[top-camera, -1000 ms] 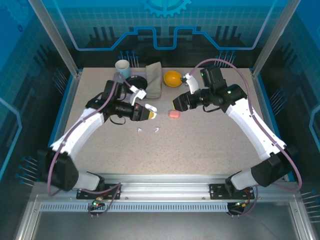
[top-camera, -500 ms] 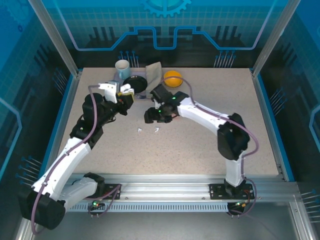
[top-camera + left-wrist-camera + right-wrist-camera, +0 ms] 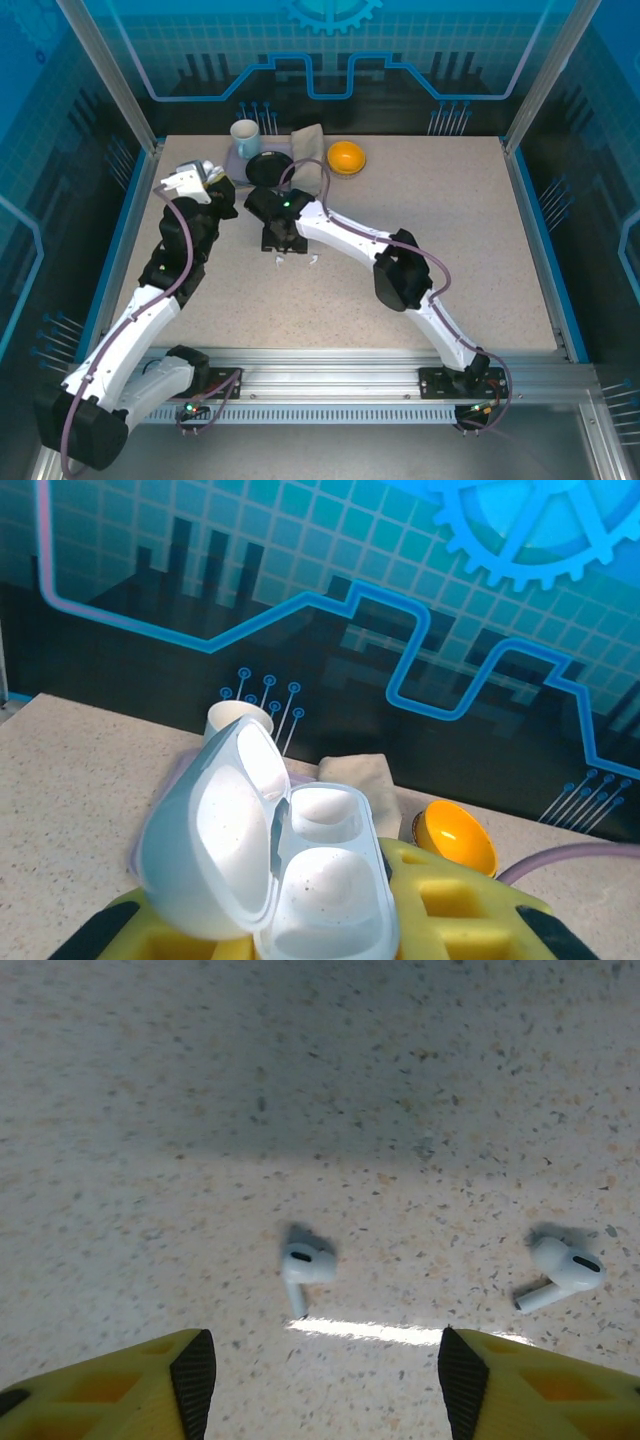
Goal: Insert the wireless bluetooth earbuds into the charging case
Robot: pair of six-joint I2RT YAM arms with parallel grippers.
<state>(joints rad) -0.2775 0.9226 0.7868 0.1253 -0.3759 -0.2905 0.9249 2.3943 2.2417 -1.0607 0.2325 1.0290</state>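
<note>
Hovering low over the speckled table, the right gripper had its yellow fingers spread apart with nothing between them. Two white earbuds lay on the tabletop just beyond the fingertips: the left earbud sat roughly in line with the gap, and the right earbud lay off to the side, well apart from the first. Over at the left rear of the table, the left gripper was clamped on the white charging case, which it held raised with the lid swung open and both wells showing bare. Behind the case, along the back edge, stood a pale cup, a folded grey cloth and an orange bowl.
</note>
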